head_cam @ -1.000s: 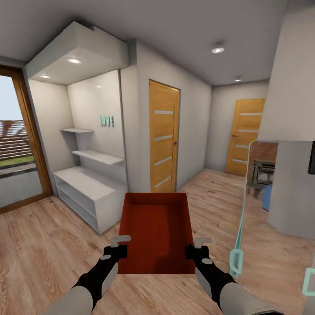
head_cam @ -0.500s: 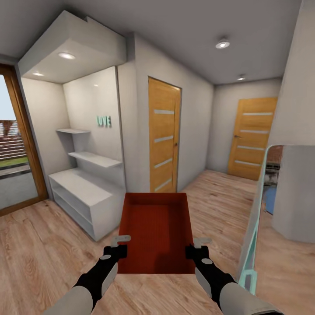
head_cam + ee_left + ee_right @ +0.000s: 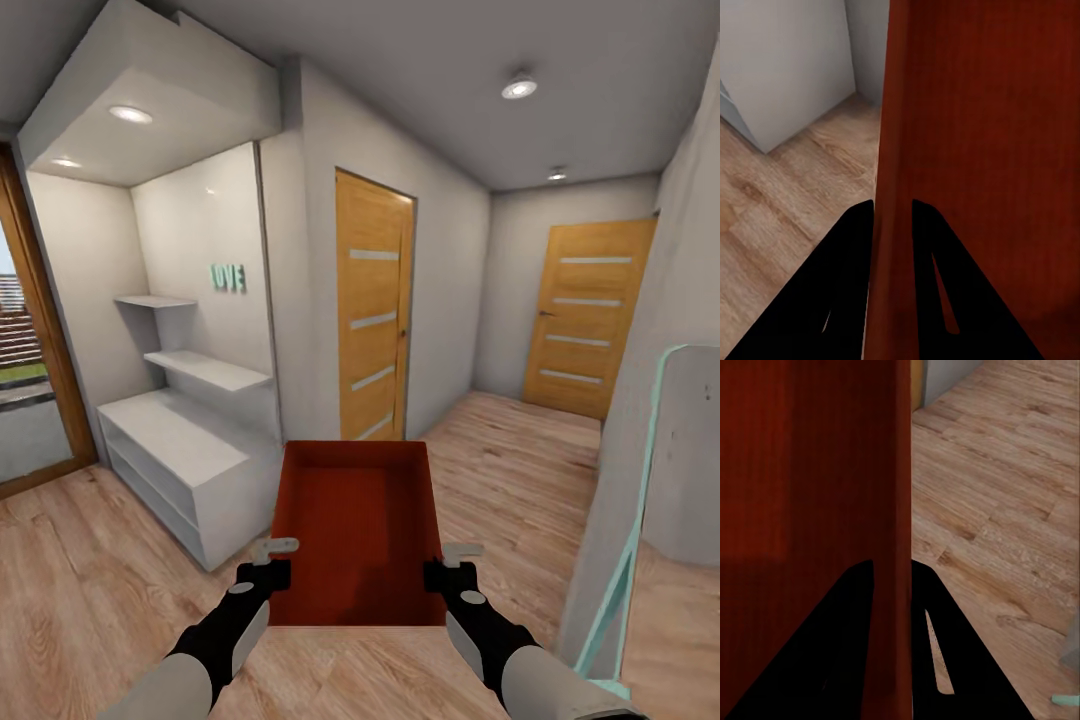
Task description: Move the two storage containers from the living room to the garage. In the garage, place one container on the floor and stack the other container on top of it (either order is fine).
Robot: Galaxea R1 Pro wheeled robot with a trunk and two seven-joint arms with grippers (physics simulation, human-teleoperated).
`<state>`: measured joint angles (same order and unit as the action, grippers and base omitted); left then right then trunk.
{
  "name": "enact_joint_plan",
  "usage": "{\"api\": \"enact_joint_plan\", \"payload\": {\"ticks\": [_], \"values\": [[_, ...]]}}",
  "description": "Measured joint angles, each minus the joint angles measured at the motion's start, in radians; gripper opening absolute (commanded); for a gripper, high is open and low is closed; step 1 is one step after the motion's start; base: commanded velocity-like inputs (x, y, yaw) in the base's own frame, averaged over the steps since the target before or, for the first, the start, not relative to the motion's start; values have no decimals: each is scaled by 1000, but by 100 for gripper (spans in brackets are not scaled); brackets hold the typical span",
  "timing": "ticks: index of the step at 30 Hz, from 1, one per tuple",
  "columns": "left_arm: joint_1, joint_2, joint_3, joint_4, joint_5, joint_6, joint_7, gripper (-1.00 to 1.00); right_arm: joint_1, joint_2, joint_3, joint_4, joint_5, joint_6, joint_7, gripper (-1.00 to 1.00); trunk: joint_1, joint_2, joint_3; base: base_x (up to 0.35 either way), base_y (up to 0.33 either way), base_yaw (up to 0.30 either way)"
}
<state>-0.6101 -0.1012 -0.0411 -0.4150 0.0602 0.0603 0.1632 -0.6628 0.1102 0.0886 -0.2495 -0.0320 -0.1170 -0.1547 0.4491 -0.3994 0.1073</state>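
Observation:
One orange-red storage container (image 3: 357, 530) hangs level in front of me above the light wood plank flooring, lidless and with nothing in it. My left gripper (image 3: 272, 560) is shut on its left wall, my right gripper (image 3: 450, 562) on its right wall. The left wrist view has that wall (image 3: 894, 150) pinched between the two black fingers (image 3: 840, 285). Along the right gripper (image 3: 894, 577) the other wall (image 3: 900, 472) stands clamped the same way, ribbed bottom beside it.
A white shelf unit (image 3: 190, 455) in an alcove with a "LOVE" sign stands ahead left. An orange-wood door (image 3: 372, 310) with glass slits is straight ahead, another (image 3: 585, 315) down the hallway. A grey wall corner with a teal-edged panel (image 3: 640, 510) is close on the right.
The whole view has shifted as the robot rolled forward and turned: shelf and doors appear nearer, and the wall at right now hides the fireplace. Both grippers hold the container as before.

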Motion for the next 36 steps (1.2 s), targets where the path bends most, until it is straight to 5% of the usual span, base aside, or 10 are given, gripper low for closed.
{"api": "enact_joint_plan", "payload": {"ticks": [15,36], "values": [[0,0,1,0,-1,0,-1,-100,0,0,0,0,0,0,0,-100,0,0,0,323,0,-218],[0,1,-10,0,10,0,4,-100,0,-1,1,0,0,1,1,-100,0,0,0,323,0,-8]]}}
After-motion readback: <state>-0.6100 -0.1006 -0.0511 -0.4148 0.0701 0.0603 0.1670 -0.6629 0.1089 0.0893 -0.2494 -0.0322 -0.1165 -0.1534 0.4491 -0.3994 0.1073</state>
